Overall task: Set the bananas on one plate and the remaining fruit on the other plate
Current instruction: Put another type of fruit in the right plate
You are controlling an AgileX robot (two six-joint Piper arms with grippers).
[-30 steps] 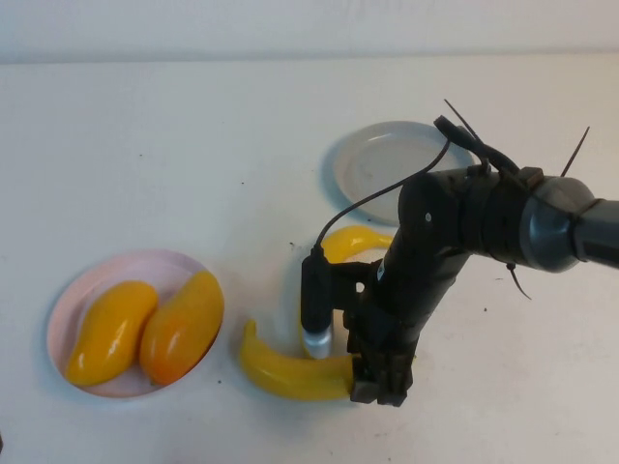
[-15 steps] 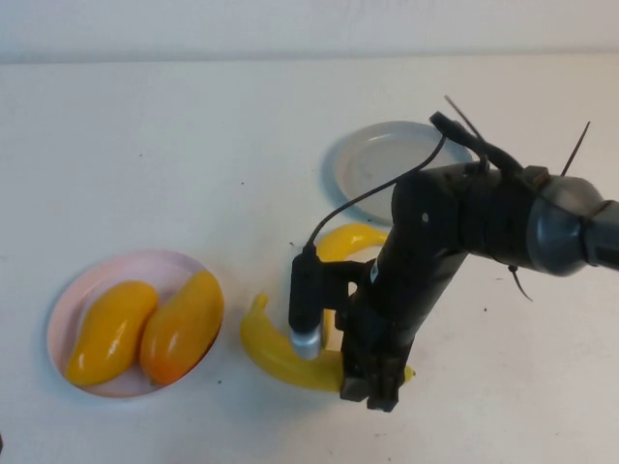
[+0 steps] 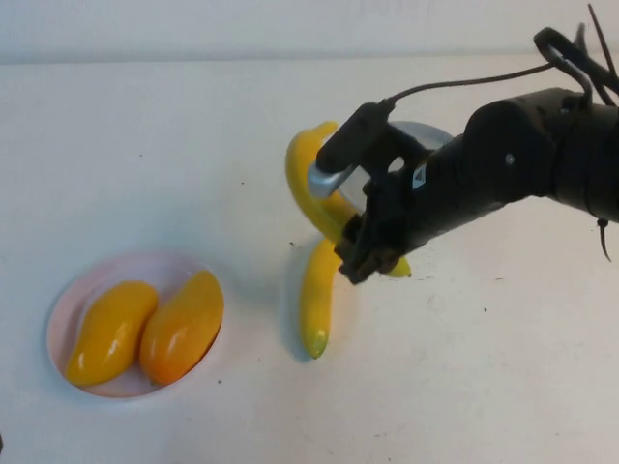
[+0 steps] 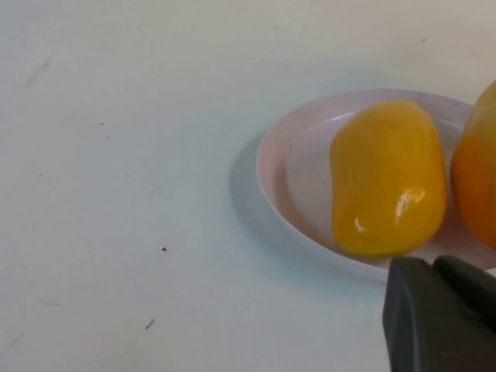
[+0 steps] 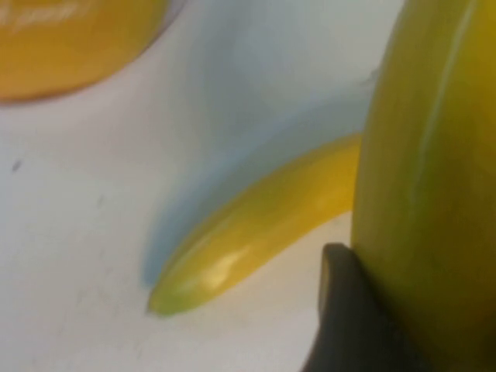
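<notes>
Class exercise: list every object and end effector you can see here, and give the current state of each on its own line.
Lifted banana: held above the table.
Other banana: lying on the table.
Mangoes: both on the pink plate.
Grey-blue plate: mostly hidden.
Right end effector: shut on the lifted banana.
Left end effector: shut, beside the pink plate.

White table (image 3: 145, 145) fills the view, lightly speckled, soft shadows; a pale wall (image 3: 242, 24) strip behind it.

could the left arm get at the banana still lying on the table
Probably not easily: the left claw, shut, sits by the pink plate, whose mangoes lie toward the banana, and the right claw, gripping the other banana, crowds it.
</notes>
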